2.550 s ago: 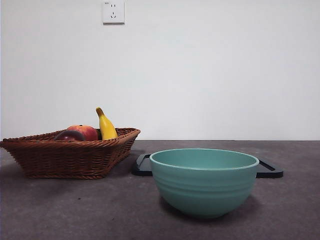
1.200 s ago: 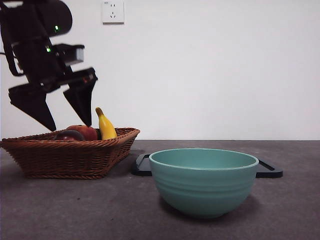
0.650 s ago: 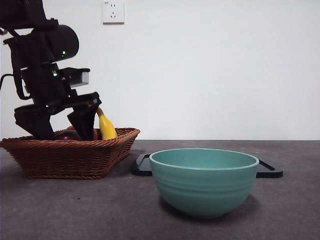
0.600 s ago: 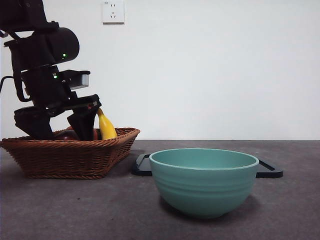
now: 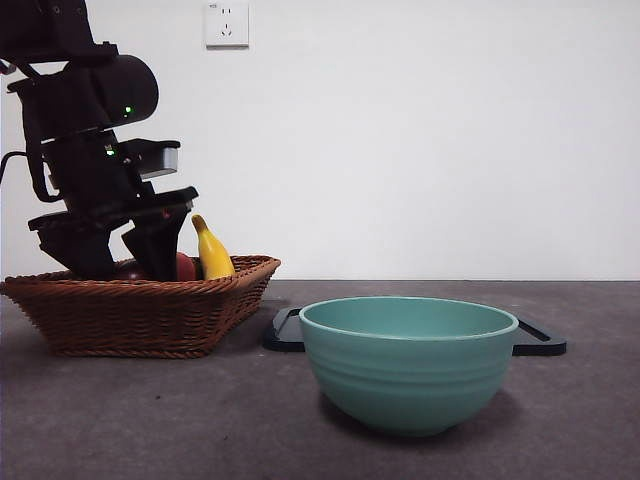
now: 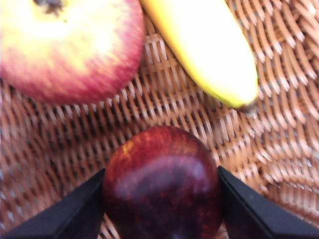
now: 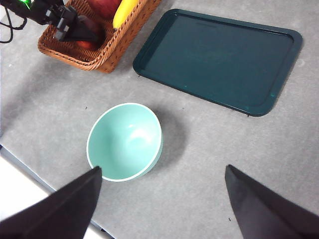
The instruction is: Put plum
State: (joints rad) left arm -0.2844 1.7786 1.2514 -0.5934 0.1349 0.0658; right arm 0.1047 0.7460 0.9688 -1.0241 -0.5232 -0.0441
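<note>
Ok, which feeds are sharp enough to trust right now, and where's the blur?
Left wrist view: soft; the plum, between the left gripper jaws, shows only dull sheen. Front view: crisp, but the arm is a backlit silhouette over the basket. Right wrist view: sharp, with soft shadow beside the bowl.

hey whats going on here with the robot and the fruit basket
The left gripper is down inside the wicker basket, with a jaw on each side of the dark plum. The plum still sits in the basket, next to an apple and a banana. The right gripper hangs open high above the table, over a green bowl and a dark tray, both holding nothing.
</note>
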